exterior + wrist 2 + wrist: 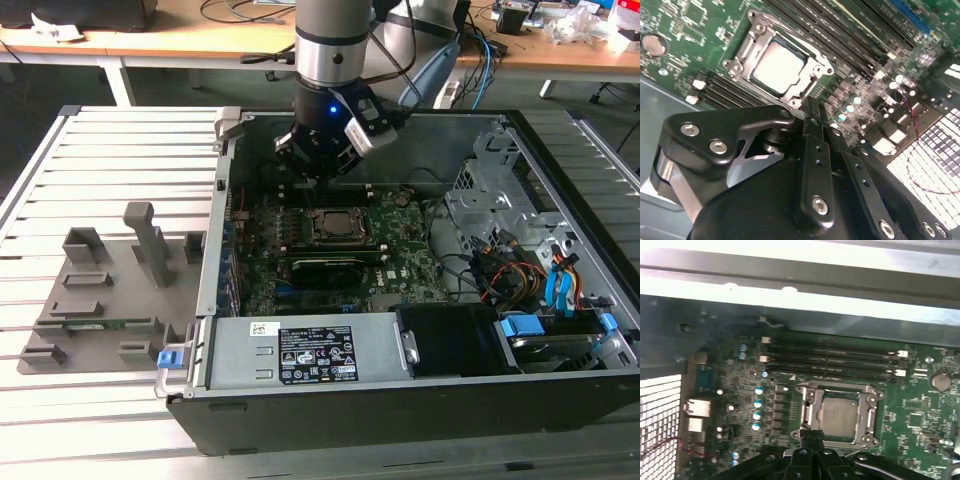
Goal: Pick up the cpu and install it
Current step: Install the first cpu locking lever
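Inside the computer case (560, 230), the cpu (839, 416) sits in its socket (782, 65); just above, the hand (812, 436) is pressed together, holding nothing.

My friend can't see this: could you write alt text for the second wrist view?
A silvery cpu sits in its socket frame on a green motherboard, with the black gripper close in the foreground.
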`<state>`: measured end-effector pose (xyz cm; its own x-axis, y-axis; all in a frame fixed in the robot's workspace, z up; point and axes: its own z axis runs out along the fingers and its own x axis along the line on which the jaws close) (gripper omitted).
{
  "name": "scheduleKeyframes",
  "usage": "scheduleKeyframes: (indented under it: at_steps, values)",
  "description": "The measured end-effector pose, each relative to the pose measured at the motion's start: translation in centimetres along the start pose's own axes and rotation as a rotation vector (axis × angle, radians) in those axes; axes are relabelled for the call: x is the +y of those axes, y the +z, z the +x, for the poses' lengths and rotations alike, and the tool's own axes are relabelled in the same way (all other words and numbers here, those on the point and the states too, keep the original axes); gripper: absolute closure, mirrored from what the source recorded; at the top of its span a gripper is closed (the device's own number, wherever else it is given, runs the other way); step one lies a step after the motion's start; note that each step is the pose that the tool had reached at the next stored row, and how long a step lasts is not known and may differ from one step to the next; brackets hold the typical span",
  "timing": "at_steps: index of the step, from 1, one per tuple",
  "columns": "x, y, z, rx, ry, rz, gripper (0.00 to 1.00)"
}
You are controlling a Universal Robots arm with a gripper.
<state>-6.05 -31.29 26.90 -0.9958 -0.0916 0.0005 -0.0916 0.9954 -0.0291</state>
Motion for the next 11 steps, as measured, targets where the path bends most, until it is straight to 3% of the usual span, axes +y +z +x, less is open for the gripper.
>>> scheduleKeyframes:
  at_steps: [1, 5, 11]
  values:
    - [0.08, 0.0, 0.65, -0.0001, 0.001, -0.0001, 0.89]
    - [0.24, 0.0, 1.64, -0.0001, 0.001, 0.0, 0.89]
    - [0.53, -0.01, 2.58, 0.0001, 0.001, -0.0004, 0.89]
